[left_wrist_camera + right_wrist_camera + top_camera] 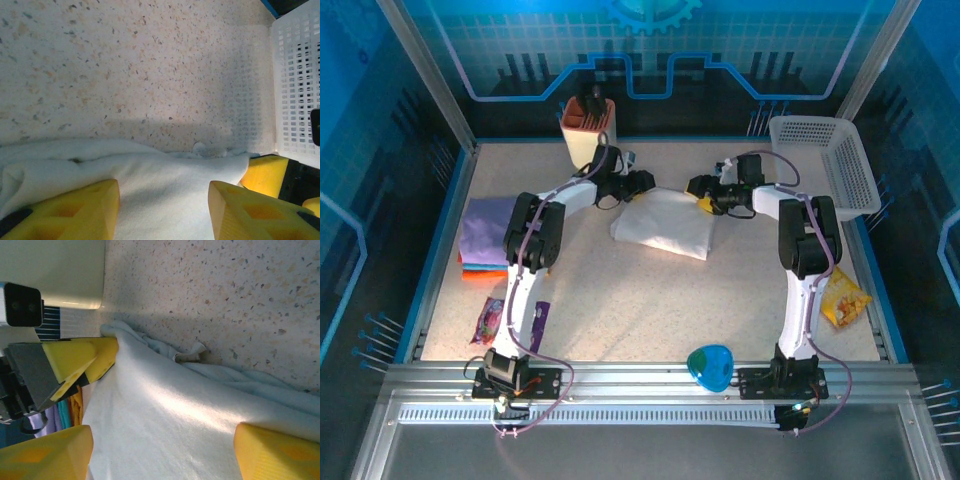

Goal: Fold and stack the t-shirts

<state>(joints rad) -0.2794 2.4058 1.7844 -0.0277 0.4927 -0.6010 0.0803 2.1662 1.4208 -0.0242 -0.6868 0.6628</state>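
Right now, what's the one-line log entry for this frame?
white t-shirt: centre | left gripper: open, at shirt's far edge | right gripper: open, at shirt's far edge | folded stack: left side

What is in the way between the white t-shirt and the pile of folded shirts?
Only the left arm's elbow stands between the white t-shirt and the folded pile. No loose thing lies between them.

Cool blue light tints the overhead view; the worktop (650,290) is mostly bright. Just beyond the left hand (164,200) a soft shadow band crosses it. Between the blurred fingers (45,450) of the right hand (164,440), a bright streak glares on the white t-shirt (165,410).
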